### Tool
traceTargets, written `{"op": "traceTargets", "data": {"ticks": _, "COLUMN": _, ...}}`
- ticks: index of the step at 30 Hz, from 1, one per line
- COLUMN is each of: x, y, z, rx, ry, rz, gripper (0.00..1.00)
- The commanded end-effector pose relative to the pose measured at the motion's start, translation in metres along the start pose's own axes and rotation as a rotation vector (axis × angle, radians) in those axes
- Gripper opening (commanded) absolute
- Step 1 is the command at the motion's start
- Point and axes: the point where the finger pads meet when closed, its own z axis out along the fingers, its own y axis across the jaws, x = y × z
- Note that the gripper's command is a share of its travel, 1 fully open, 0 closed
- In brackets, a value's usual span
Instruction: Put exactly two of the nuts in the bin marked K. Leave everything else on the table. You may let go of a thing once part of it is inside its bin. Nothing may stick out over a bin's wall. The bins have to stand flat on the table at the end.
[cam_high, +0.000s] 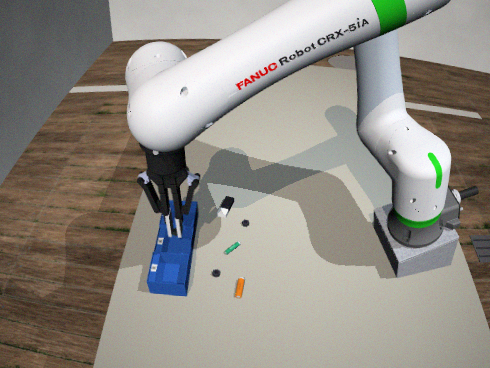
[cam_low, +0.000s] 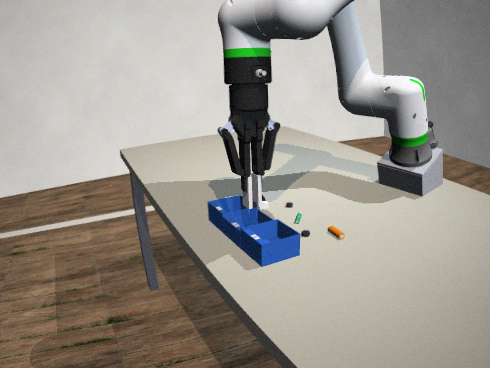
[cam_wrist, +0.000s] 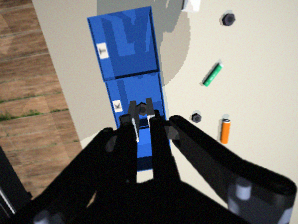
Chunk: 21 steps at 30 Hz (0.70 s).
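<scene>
Grip on a dark nut (cam_wrist: 142, 109) at the very tips of the gripper (cam_wrist: 144, 120) — fingers nearly together, pinched on it from both sides. Hangs straight down over the blue bin row (cam_high: 183, 280), three compartments in one line near an edge of the table (cam_high: 310, 325). In the wrist view, lines up with the compartment beside the second white label (cam_wrist: 118, 105), just past a dividing wall. Letter on the second label reads K, so that compartment is K. In the top view, points down at the farther part of the row. In the exterior view, reaches about as low as the rim of the bins — cannot tell whether the nut is already below it. Lying on the table beside the bins, all apart from each other: second nut (cam_high: 245, 223), third nut (cam_high: 215, 273), green stick (cam_high: 232, 247) between these two, orange cylinder (cam_high: 240, 287) near the third nut, black-and-white block (cam_high: 226, 206) close to the far end of the row. Mounted on a grey pedestal (cam_high: 425, 262) at the other side of the table, with the white arm (cam_high: 225, 85) stretched across above everything.
</scene>
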Motion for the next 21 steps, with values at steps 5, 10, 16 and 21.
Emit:
{"op": "traceTargets", "data": {"ticks": 5, "x": 0.0, "y": 0.0, "z": 0.0, "rx": 0.001, "ry": 0.005, "rz": 0.005, "gripper": 0.07}}
{"op": "traceTargets", "data": {"ticks": 10, "x": 0.0, "y": 0.0, "z": 0.0, "rx": 0.001, "ry": 0.005, "rz": 0.005, "gripper": 0.07}}
{"op": "traceTargets", "data": {"ticks": 16, "x": 0.0, "y": 0.0, "z": 0.01, "rx": 0.001, "ry": 0.005, "rz": 0.005, "gripper": 0.07}}
{"op": "traceTargets", "data": {"ticks": 21, "x": 0.0, "y": 0.0, "z": 0.02, "rx": 0.001, "ry": 0.005, "rz": 0.005, "gripper": 0.07}}
